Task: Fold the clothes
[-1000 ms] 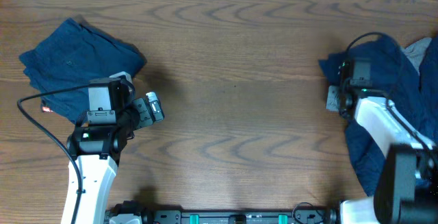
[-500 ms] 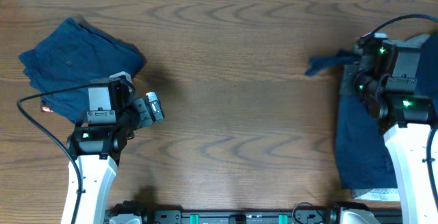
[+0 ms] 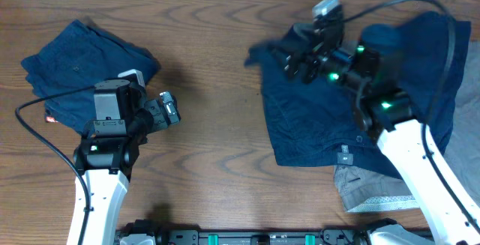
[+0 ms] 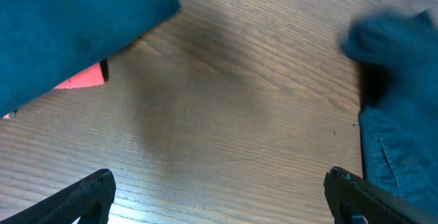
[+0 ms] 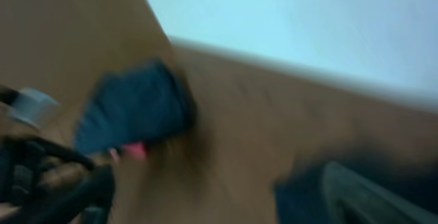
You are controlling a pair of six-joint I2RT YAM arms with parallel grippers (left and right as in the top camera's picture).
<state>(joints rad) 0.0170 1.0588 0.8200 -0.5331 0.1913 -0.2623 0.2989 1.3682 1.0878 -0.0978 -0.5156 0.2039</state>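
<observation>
The clothes lie in two places. A folded navy pile [image 3: 79, 65] sits at the far left, its red tag [image 4: 82, 79] showing in the left wrist view. Navy shorts [image 3: 315, 118] lie spread right of the middle, with a small label at the waistband [image 3: 345, 155]. My right gripper [image 3: 289, 54] hovers over their upper left corner; the right wrist view is blurred, but its jaws stand wide apart over bare wood [image 5: 219, 196], so it is open. My left gripper [image 3: 169, 114] is open beside the folded pile with nothing between its fingers [image 4: 219, 203].
A grey garment [image 3: 375, 189] pokes out under the shorts' near edge. One leg of the shorts lies spread out at the far right under the right arm's cable. Bare wood [image 3: 217, 125] lies between the pile and the shorts.
My right arm has swung from the right edge toward the middle, pulling the navy shorts out flat, and its jaws have gone from shut to open. The left arm has stayed put.
</observation>
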